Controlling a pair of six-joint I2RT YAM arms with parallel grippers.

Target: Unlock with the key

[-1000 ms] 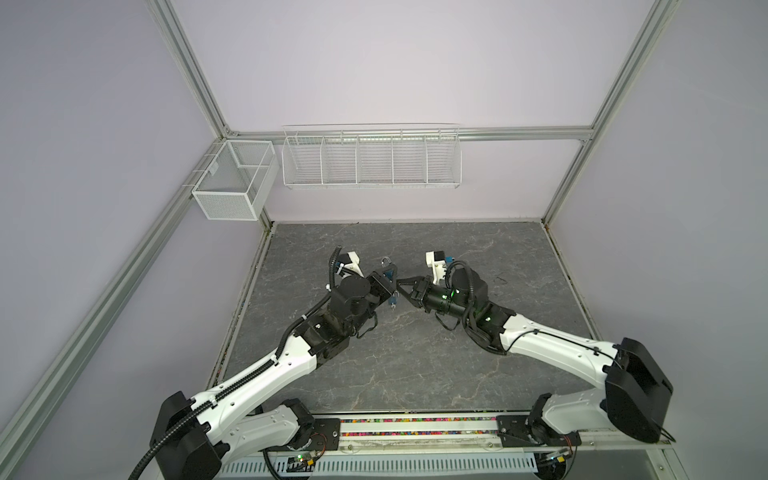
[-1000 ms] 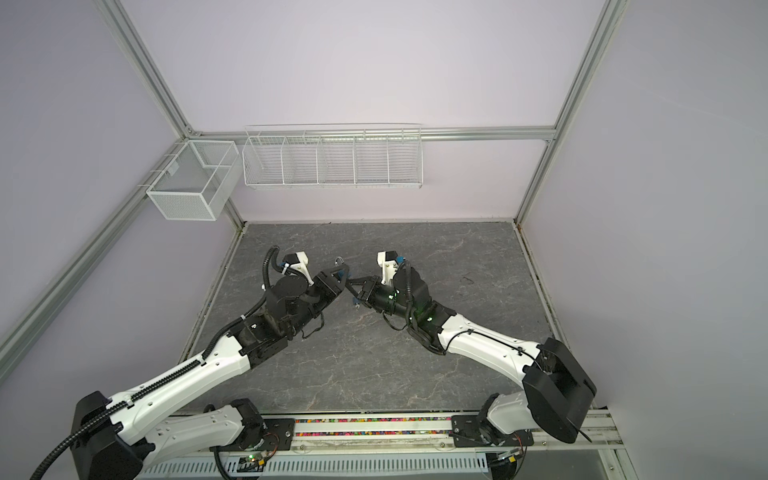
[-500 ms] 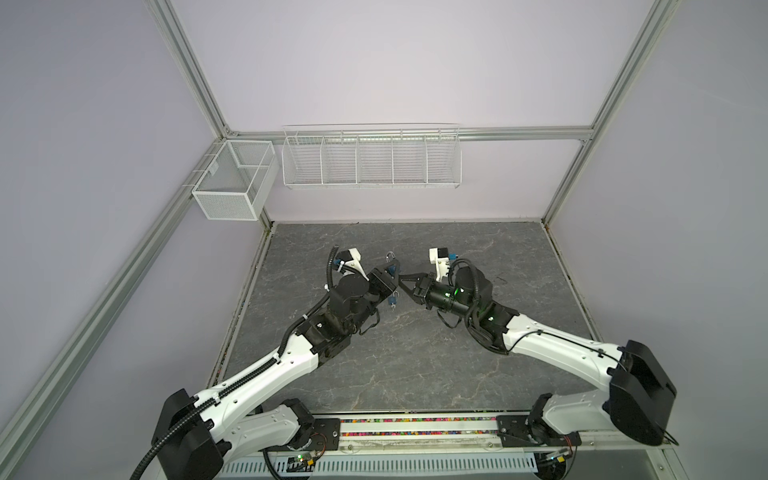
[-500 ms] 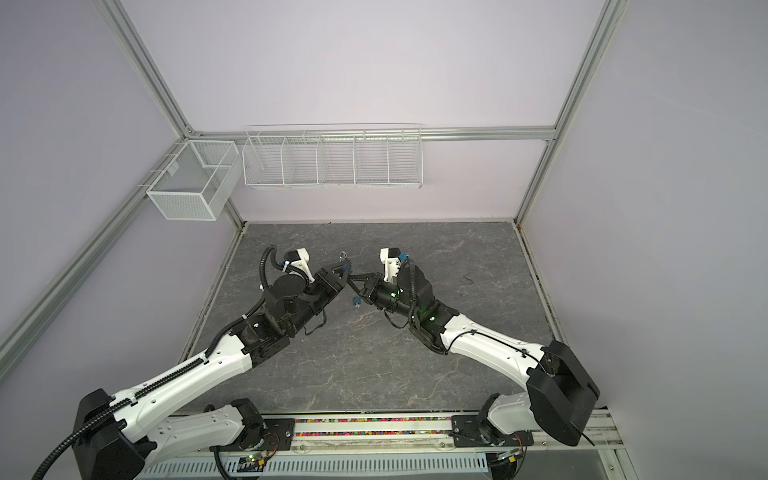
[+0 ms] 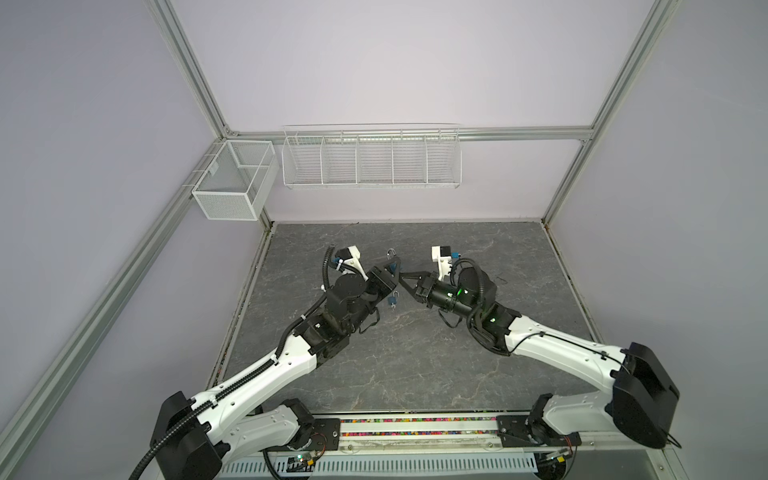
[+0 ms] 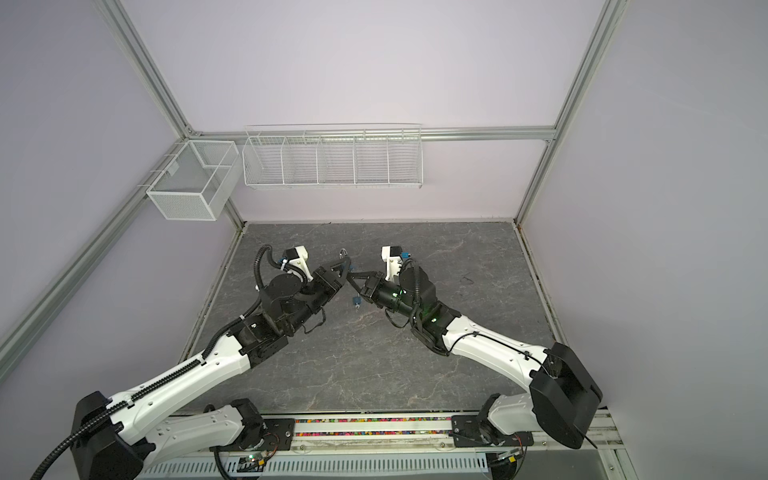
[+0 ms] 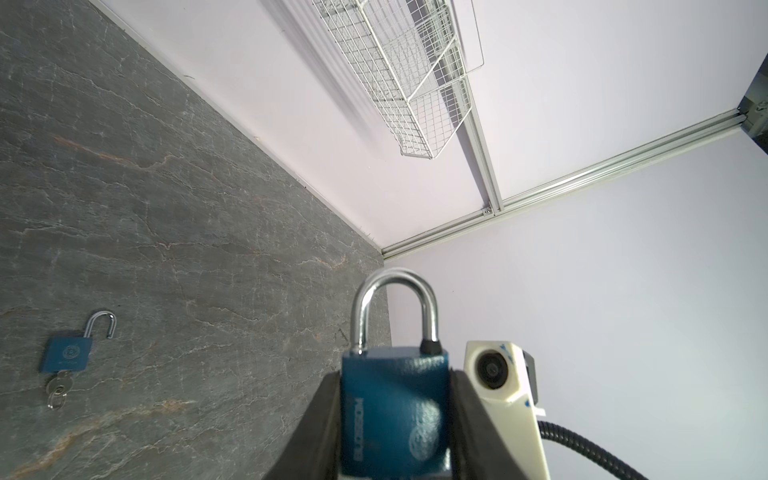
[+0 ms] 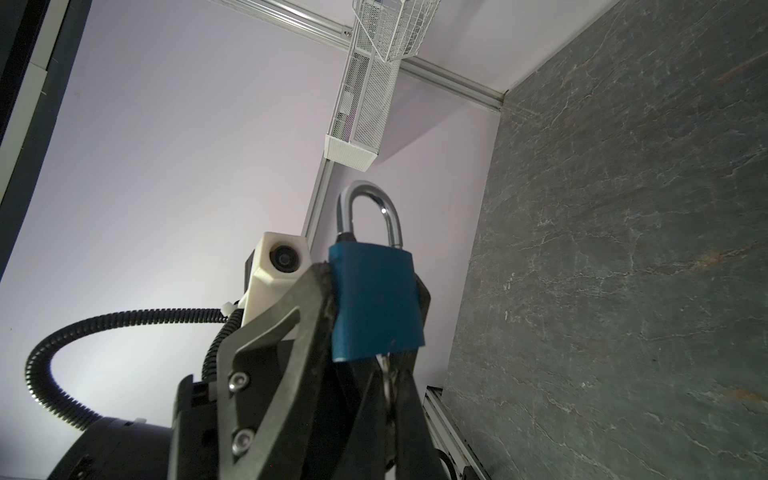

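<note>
**Padlock held above the counter, key gripped at its base**

At the left, a mesh bin [image 5: 232, 189] is hung on the side wall. A wire rack [image 5: 371, 157] is fixed along the back wall beside it. The left claw [image 5: 393, 268] is held above the counter [image 5: 415, 357] and is clamped on the body of a blue padlock [image 7: 395, 411], one finger against each narrow side. The shackle is pointed away from the wrist, and both of its legs are seen meeting the body. On the counter below, between the two arms, a second padlock [image 7: 66, 353] is laid flat with its shackle swung open, and a small key [image 7: 58, 388] is seen at its base. To the right, the right claw [image 5: 404, 276] is set tip to tip with the left one. Its fingers are closed together on the key [image 8: 387, 380], which is placed against the underside of the held padlock. How far the key is seated cannot be told.
</note>
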